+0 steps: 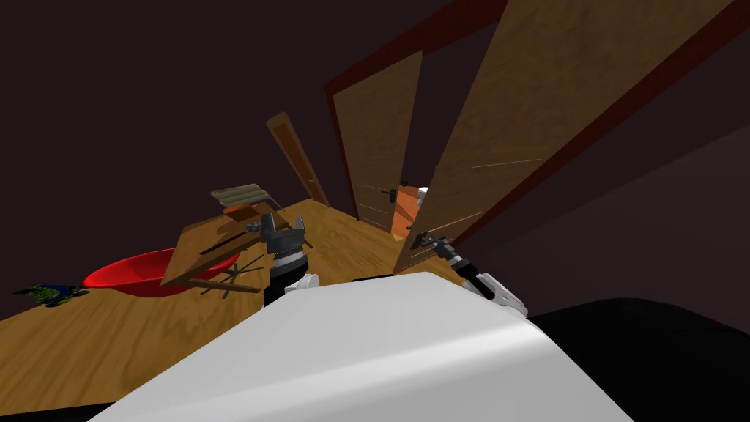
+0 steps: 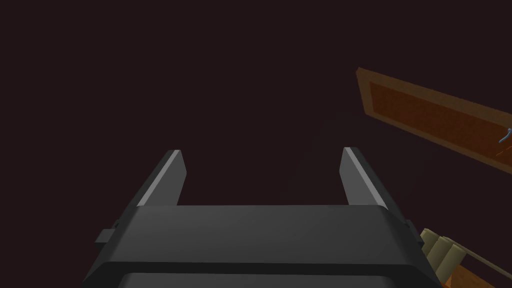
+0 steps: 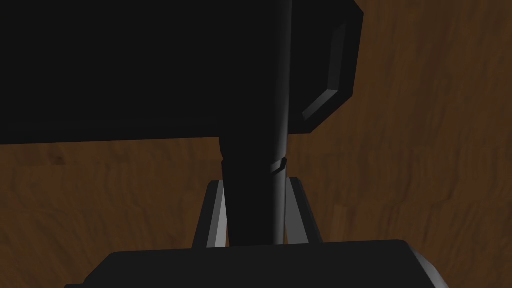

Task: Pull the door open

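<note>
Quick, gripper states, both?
Left gripper: open, empty.
Right gripper: shut on the dark lever handle of the brown wooden door.

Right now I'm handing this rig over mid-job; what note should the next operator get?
Right pincer: shut on the dark lever handle of the brown wooden door.
Left pincer: open, holding nothing.
Done: handle gripped; the door looks ajar, with a gap at its handle edge.
Left: pull the door wider open.

Wood-grain door (image 3: 425, 150), matt dark handle (image 3: 250, 190)
</note>
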Robot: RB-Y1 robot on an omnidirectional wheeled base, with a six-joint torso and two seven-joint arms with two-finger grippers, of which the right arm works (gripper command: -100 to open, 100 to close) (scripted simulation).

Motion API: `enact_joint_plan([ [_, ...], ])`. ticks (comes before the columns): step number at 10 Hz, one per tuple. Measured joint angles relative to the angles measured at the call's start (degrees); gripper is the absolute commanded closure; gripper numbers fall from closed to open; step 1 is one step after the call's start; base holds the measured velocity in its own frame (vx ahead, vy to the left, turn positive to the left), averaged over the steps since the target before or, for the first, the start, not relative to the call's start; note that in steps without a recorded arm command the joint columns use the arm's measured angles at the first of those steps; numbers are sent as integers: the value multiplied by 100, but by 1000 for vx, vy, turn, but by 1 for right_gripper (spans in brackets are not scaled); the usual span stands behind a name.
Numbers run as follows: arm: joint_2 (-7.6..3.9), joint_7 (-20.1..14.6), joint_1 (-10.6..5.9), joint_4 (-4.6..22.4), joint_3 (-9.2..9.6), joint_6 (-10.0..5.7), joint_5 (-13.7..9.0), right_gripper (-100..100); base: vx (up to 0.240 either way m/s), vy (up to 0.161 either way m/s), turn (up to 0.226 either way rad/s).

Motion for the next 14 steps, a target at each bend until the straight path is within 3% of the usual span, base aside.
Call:
enact_joint_plan([
  [2,-19,-37,49,16,30,-156,37,100,-124,-91,57],
  [6,-57,-36,159,25,8,-302,95,100,96,88,-39],
  [11,-60,-73,361,-201,76,-640,236,100,37,48,-24],
  [13,-109,-84,340,-86,100,-843,277,100,-13,-14,-34],
  [14,-105,-109,408,-185,127,-889,324,100,-42,-47,-35],
])
